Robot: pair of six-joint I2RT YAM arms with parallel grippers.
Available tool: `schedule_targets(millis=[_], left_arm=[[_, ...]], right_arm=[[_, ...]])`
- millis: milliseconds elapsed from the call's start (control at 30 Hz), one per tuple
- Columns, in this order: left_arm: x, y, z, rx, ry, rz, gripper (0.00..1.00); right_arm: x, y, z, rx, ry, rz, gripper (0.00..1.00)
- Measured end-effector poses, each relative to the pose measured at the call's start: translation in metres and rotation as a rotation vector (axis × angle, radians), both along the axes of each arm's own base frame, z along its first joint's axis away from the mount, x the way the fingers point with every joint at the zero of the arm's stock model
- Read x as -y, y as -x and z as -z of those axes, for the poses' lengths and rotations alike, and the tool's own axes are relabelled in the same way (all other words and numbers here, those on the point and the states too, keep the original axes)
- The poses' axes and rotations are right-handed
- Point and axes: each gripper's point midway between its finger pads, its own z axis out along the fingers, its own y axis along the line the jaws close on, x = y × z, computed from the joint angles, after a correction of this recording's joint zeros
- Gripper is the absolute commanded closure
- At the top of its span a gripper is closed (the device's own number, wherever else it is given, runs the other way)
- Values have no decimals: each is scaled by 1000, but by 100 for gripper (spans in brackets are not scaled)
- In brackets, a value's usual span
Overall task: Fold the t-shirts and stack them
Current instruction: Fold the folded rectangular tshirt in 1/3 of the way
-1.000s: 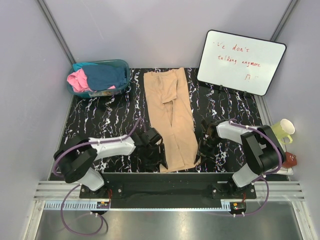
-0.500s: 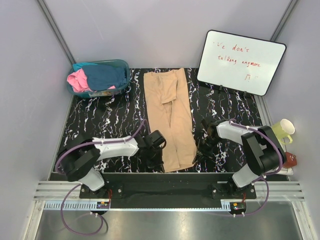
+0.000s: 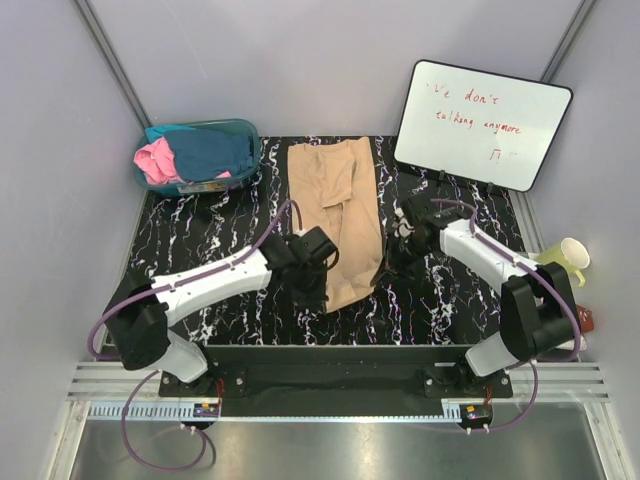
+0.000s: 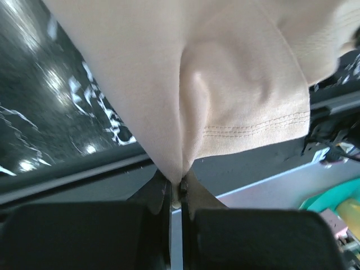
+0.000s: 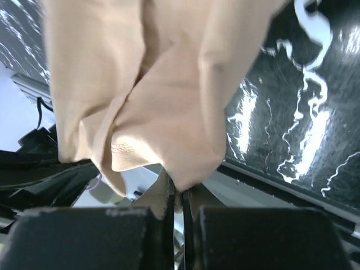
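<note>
A light tan-beige t-shirt point(image 3: 335, 190), folded into a long strip, lies down the middle of the black marbled table point(image 3: 220, 235). Its near end is lifted off the table and bunched. My left gripper point(image 3: 318, 262) is shut on the near left corner, and cloth point(image 4: 225, 84) hangs from the closed jaws point(image 4: 177, 188). On the near right corner my right gripper point(image 3: 395, 250) is shut, the tan fabric point(image 5: 157, 90) pinched at its tips point(image 5: 179, 191). A pink t-shirt point(image 3: 155, 160) and a dark teal-blue t-shirt point(image 3: 215, 150) are heaped in the tub.
The see-through teal tub point(image 3: 238, 124) stands at the far left corner. A whiteboard point(image 3: 480, 120) with red writing leans at the far right. A pale yellow mug point(image 3: 567, 258) and a small brown object point(image 3: 582, 320) sit off the table's right edge.
Both grippers shut on the tan shirt's near corners, lifted them and moved away from the near edge toward the far side. The shirt's near end now rides up off the table.
</note>
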Motion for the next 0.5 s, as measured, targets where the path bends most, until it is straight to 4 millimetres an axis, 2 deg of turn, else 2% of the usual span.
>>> schedule_targets(millis=[100,267,400,500], left_arm=[[-5,-26,-17,52,-10,-28,100],[-31,-77,-28,100,-43,-127,100],[-48,-129,-33,143,-71,-185,100],[-51,-158,-31,157,-89,-190,100]], right_arm=[[-6,-24,-15,67,1,-12,100],[-16,-79,-34,189,40,-50,100],[-25,-121,-36,252,80,-82,100],[-28,-145,-31,276,111,-95,100]])
